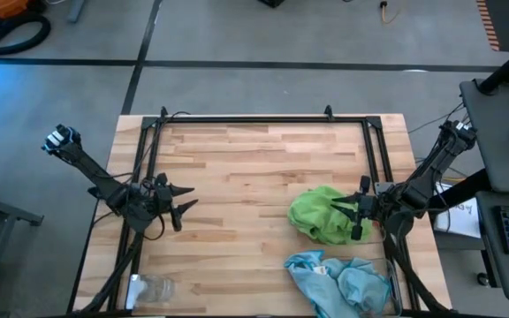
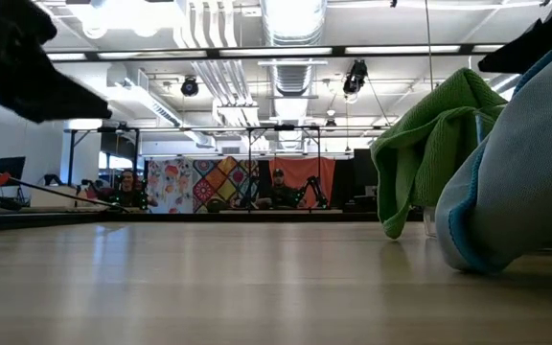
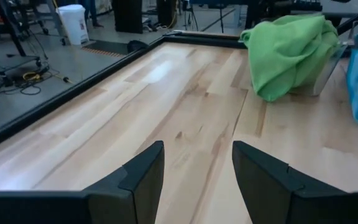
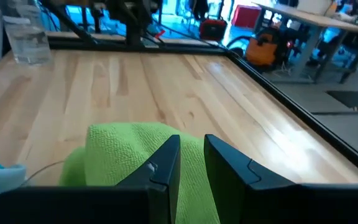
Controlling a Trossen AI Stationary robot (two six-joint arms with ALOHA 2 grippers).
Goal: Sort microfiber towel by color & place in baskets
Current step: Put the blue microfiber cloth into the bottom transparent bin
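The right gripper (image 1: pixel 358 215) sits at right centre of the high view, directly at the right edge of the green towels (image 1: pixel 321 215); in the right wrist view its fingers (image 4: pixel 166 165) stand only a narrow gap apart over the green cloth (image 4: pixel 129 155), and whether they pinch it cannot be told. The blue towels (image 1: pixel 343 278) lie at lower right, just below the green heap, filling a clear basket (image 1: pixel 394 291) whose walls are hard to make out. A second basket edge (image 3: pixel 328 62) shows beside the green heap in the left wrist view. The left gripper (image 1: pixel 182 204) waits at left centre with fingers spread, holding nothing. A clear jar (image 1: pixel 153 287) stands at lower left. The table (image 1: pixel 254 168) is bare wood across centre and top, bounded by a black frame (image 1: pixel 246 118).
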